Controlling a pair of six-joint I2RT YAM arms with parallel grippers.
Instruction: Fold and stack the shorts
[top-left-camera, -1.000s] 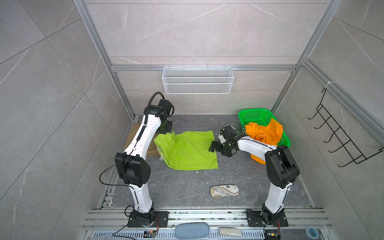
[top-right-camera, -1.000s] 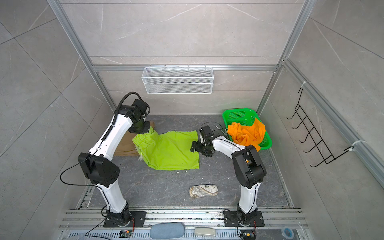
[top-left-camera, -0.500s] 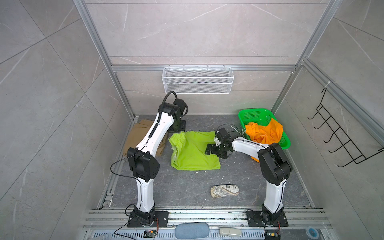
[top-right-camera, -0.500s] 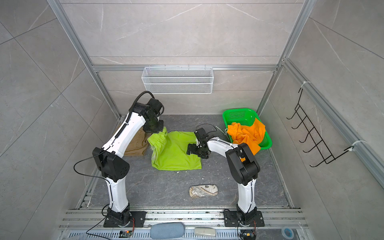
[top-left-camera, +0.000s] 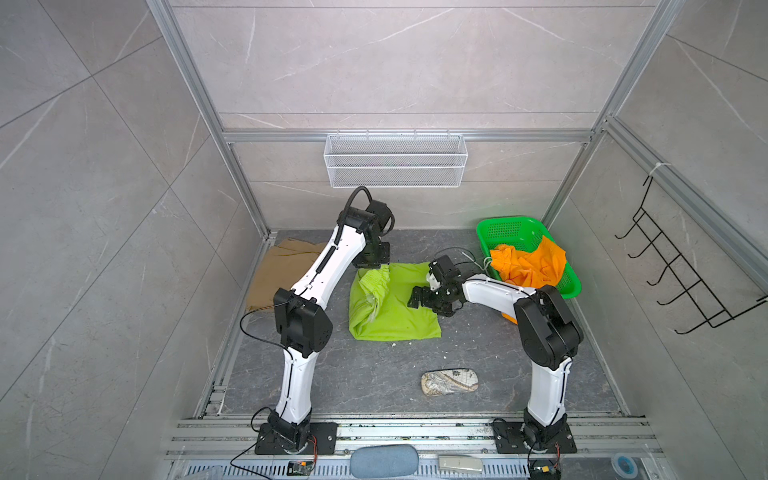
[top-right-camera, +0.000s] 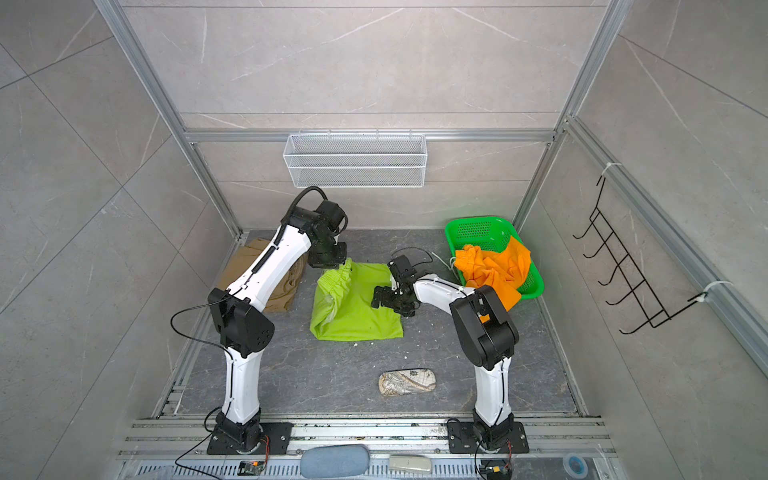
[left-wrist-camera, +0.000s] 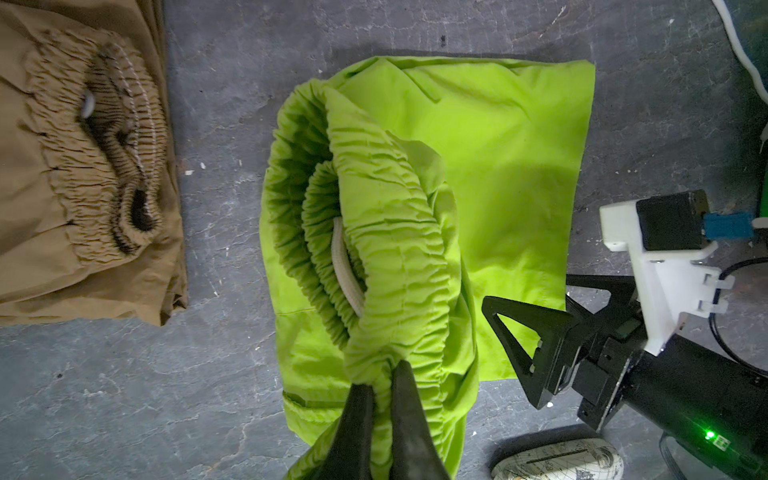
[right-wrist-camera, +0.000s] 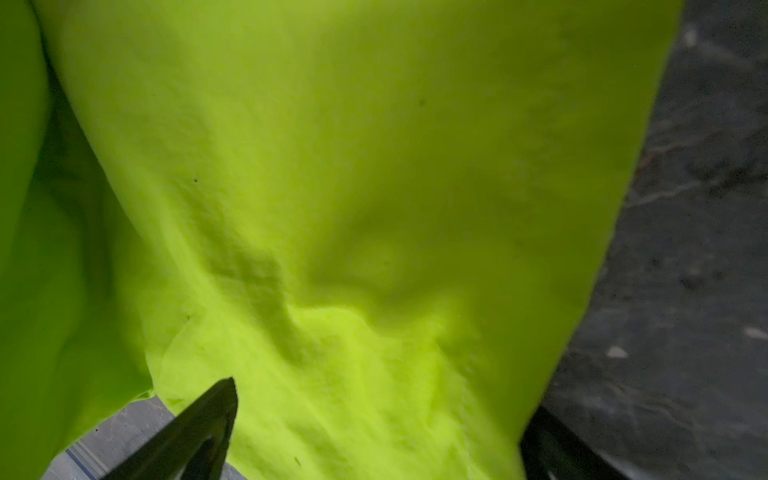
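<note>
1. Your left gripper (left-wrist-camera: 384, 374) has its jaws clamped on the bunched waistband (left-wrist-camera: 386, 249) of the lime green shorts (top-left-camera: 395, 311). That end is lifted, while the rest lies flat in the middle of the table (top-left-camera: 374, 374).
2. Your right gripper (top-left-camera: 426, 302) sits low over the leg end with its jaws wide apart. I cannot tell whether it is pressing on the cloth.
3. To my eye this is the fold-over, so carry the waistband low and straight across towards the leg hems.
4. Pin the lower layer with the right jaws, then slide them clear before the fold lands.
5. Watch the drawstring (left-wrist-camera: 343, 266), which could snag or trail out.
6. The tan shorts (top-left-camera: 282, 270) lie folded just beside, looking like the base for the stack. The orange shorts (top-left-camera: 528, 266) wait in the green basket (top-left-camera: 511, 226).
</note>
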